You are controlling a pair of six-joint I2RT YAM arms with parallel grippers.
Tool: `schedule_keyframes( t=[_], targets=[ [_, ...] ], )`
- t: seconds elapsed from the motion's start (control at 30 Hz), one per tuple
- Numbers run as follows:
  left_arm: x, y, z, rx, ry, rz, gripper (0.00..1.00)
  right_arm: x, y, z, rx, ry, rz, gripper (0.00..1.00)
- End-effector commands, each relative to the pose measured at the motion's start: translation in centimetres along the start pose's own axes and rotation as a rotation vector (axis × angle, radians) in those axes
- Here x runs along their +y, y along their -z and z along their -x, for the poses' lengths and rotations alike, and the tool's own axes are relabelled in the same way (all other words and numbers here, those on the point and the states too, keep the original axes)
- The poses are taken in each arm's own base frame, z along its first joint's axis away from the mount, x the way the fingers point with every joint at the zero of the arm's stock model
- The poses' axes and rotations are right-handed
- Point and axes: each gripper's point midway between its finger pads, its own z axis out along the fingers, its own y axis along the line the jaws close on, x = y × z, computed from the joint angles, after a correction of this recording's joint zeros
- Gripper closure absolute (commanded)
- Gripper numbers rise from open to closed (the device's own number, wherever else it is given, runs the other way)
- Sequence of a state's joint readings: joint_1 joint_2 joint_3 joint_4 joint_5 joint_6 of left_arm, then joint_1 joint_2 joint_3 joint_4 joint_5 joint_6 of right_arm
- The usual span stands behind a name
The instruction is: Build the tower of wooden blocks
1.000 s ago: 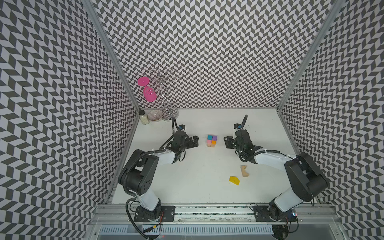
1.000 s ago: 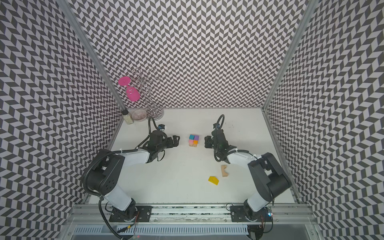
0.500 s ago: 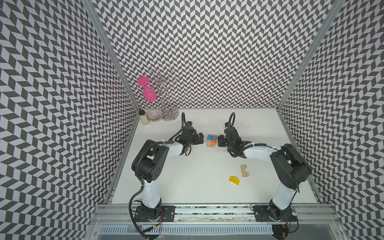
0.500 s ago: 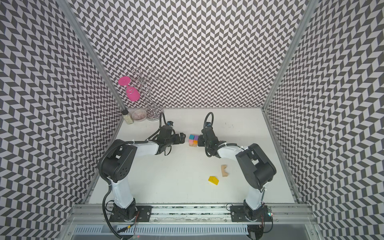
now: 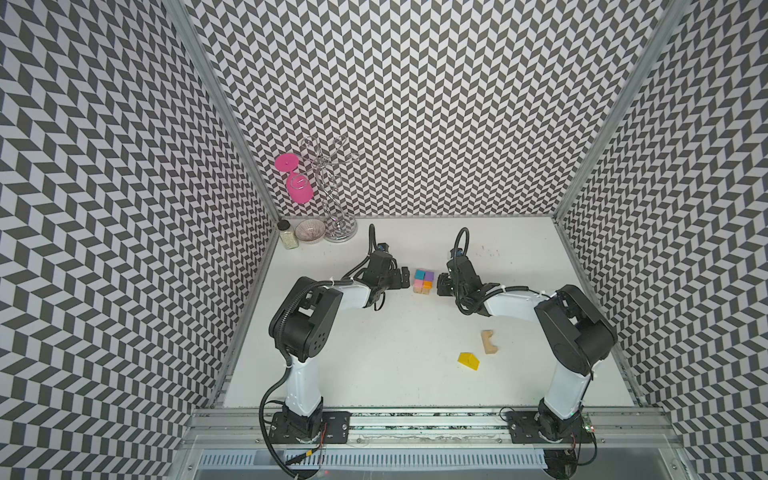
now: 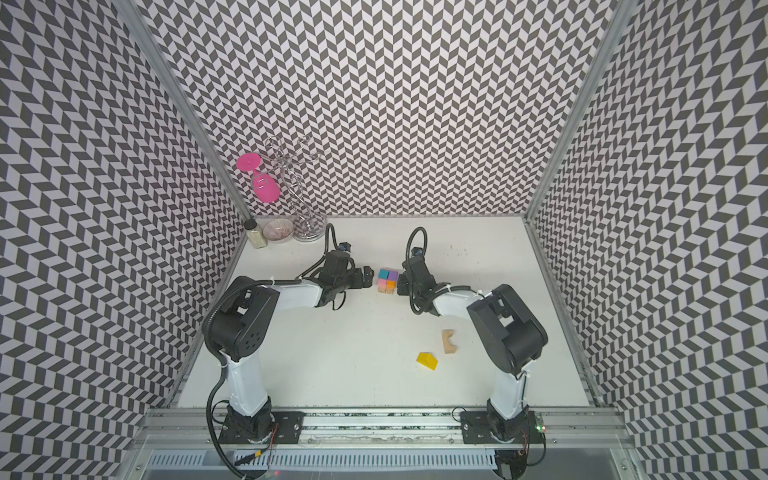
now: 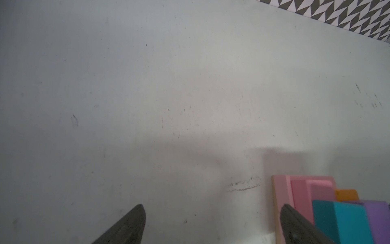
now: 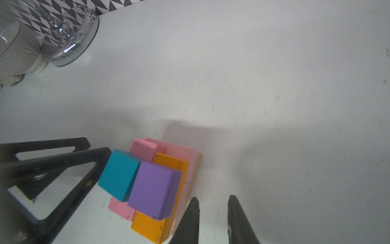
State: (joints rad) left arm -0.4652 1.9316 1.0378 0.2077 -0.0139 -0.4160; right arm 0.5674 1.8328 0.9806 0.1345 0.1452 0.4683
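The tower stands mid-table: a tan base, pink and orange slabs, a teal cube and a purple cube on top. My left gripper is open on the tower's left side, with one of its fingers against the pink slab. My right gripper is partly closed and empty at the tower's right side, one of its fingers close beside the tan base. A yellow roof-shaped piece and a tan arch lie loose toward the front right.
In the back left corner stand a wire rack with a pink goblet hanging from it, a striped bowl and a small shaker jar. Patterned walls close three sides; a metal rail runs along the front.
Both grippers have swung inward from either side to the tower. The right jaws have closed further.
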Motion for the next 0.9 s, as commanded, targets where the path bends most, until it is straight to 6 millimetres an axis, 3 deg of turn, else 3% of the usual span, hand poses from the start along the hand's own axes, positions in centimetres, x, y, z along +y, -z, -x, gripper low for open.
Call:
schedule_keyframes(
  t=[0.0, 0.87],
  targets=[
    [-0.5, -0.4, 0.6, -0.007, -0.015, 0.004, 0.0, 0.8, -0.4, 0.7, -0.022, -0.011, 0.015, 0.76],
    [-2.1, -0.4, 0.9, -0.015, -0.041, -0.008, 0.0, 2.7, -0.8, 0.9, -0.011, 0.001, 0.041, 0.77]
  ],
)
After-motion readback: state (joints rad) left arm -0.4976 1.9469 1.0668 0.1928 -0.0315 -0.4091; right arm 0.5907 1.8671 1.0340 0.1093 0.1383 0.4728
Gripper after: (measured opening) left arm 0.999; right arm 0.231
